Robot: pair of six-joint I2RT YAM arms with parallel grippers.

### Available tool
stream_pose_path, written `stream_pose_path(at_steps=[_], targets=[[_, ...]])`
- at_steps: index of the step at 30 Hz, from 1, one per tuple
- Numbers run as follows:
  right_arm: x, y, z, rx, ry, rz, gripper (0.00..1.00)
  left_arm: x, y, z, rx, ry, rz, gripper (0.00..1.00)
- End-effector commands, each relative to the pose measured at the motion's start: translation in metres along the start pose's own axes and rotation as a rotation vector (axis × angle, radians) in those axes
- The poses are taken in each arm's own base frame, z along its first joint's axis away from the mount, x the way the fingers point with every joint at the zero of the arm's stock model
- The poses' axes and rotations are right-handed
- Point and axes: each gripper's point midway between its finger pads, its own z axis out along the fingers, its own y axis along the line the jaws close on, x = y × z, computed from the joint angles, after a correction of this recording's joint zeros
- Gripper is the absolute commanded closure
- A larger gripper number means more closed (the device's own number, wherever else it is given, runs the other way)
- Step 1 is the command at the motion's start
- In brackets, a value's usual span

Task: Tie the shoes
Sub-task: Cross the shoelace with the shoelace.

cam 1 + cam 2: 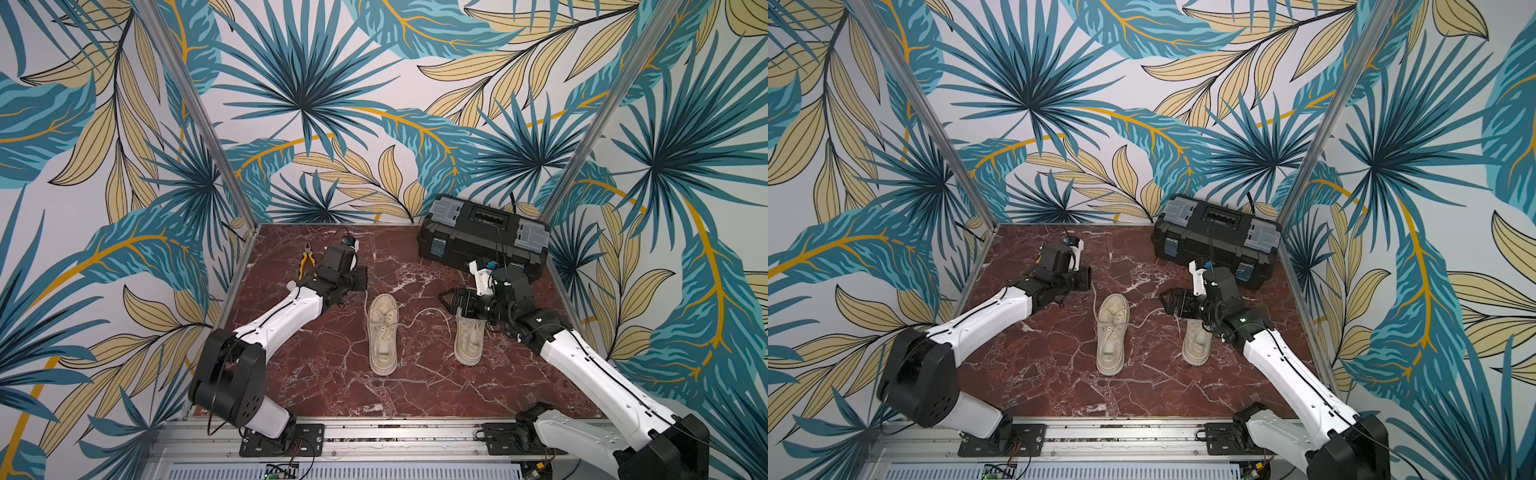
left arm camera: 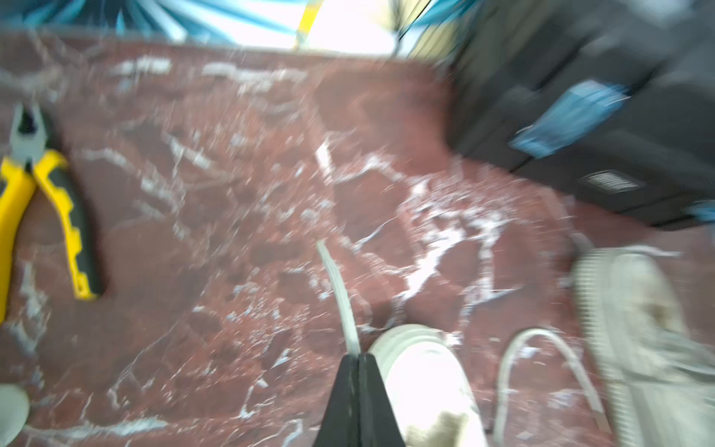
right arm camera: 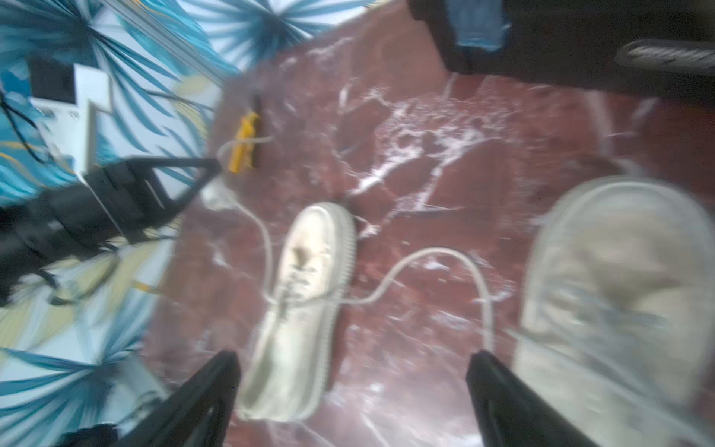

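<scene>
Left arm stretches low from its 7 o'clock base toward 1 o'clock. Left gripper (image 2: 358,355) is clenched on a lace (image 2: 336,278) of the middle shoe (image 1: 382,335), just off its toe at 11 o'clock.

Right arm bends in from 5 o'clock, wrist turned to 9 o'clock. Right gripper (image 3: 352,358) is spread wide, grasping nothing, near the toe of the second shoe (image 1: 470,341), which lies at 3 o'clock of the middle shoe. Both toes point to 12.

Toolbox (image 1: 482,239) at 1 o'clock of the table (image 1: 316,374), pliers (image 1: 306,259) at 11. Wrist views are blurred.

Robot test cell, leaf-print walls (image 1: 374,83), aluminium frame (image 1: 199,112)
</scene>
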Motion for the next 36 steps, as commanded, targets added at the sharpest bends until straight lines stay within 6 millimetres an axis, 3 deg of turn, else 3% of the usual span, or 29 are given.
stream_pose_path(at_steps=[1, 4, 8, 13, 19, 27, 31, 32, 36], targets=[[-0.026, 0.067, 0.001, -0.391, -0.085, 0.197, 0.06, -0.002, -0.045, -0.02, 0.23, -0.092, 0.06, 1.0], [-0.03, 0.085, 0.012, -0.448, -0.077, 0.251, 0.07, 0.002, -0.069, -0.038, 0.33, -0.117, 0.085, 1.0], [-0.039, 0.086, 0.028, -0.462, -0.094, 0.401, 0.07, 0.009, -0.092, -0.048, 0.409, -0.109, 0.096, 1.0], [-0.041, 0.095, 0.048, -0.478, -0.054, 0.53, 0.09, 0.017, -0.108, -0.05, 0.456, -0.101, 0.096, 1.0], [-0.028, 0.099, 0.074, -0.45, 0.018, 0.598, 0.18, 0.021, -0.115, -0.049, 0.476, -0.099, 0.098, 1.0], [-0.027, 0.11, 0.089, -0.461, 0.051, 0.584, 0.52, 0.026, -0.118, -0.05, 0.487, -0.078, 0.11, 1.0], [-0.027, 0.112, 0.086, -0.469, 0.051, 0.574, 0.95, 0.028, -0.115, -0.05, 0.472, -0.073, 0.115, 1.0], [-0.028, 0.112, 0.085, -0.469, 0.048, 0.564, 1.0, 0.028, -0.114, -0.051, 0.47, -0.073, 0.117, 0.97], [-0.034, 0.115, 0.076, -0.443, 0.034, 0.496, 1.0, 0.024, -0.11, -0.062, 0.448, -0.097, 0.138, 0.58]])
